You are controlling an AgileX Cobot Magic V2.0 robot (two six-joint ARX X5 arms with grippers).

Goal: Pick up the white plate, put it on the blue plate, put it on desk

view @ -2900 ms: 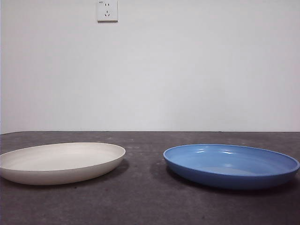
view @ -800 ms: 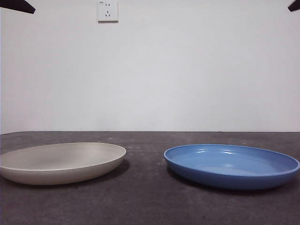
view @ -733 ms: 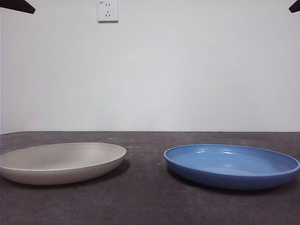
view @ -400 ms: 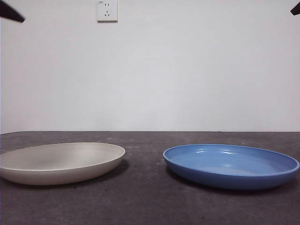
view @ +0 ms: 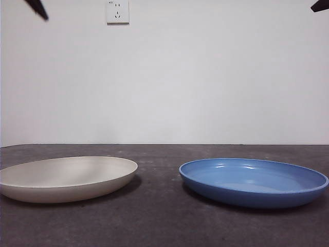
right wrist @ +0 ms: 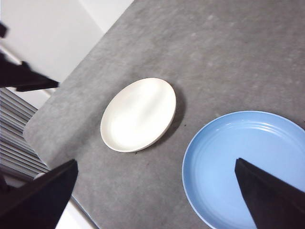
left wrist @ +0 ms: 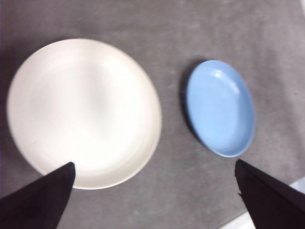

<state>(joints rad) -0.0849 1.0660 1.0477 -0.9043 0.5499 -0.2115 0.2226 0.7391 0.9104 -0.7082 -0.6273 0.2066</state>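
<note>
The left gripper [left wrist: 152,200] hangs high above the desk [left wrist: 171,28] with its two black jaws spread wide and nothing between them; only the jaw tips show, cut off at the picture's corners, so the rest of the tool is out of sight. Directly beneath it, closer to one jaw than the other, lies the white plate [left wrist: 83,112], flat on the desk and untouched, its surface softly blurred in this view so that no fine detail can be made out. The blue plate [left wrist: 220,109] lies farther out, beyond the white one and nearer the other jaw, apart from it with a strip of bare desk between them. The right gripper [right wrist: 152,200] is likewise raised well above the desk, jaws wide apart and holding nothing; the blue plate [right wrist: 248,167] sits below it, partly covered by one jaw and cut by the picture's edge, while the white plate [right wrist: 138,114] lies farther off, whole and clear of the jaws. A dark arm part shows at that picture's side edge, too little of it to tell more. In the front view the white plate [view: 67,177] is clipped at the edge and the blue plate [view: 253,181] rests beside it on the desk [view: 159,216]; two black tips show at the top corners, and a wall socket [view: 117,11] is mounted on the wall behind.
</note>
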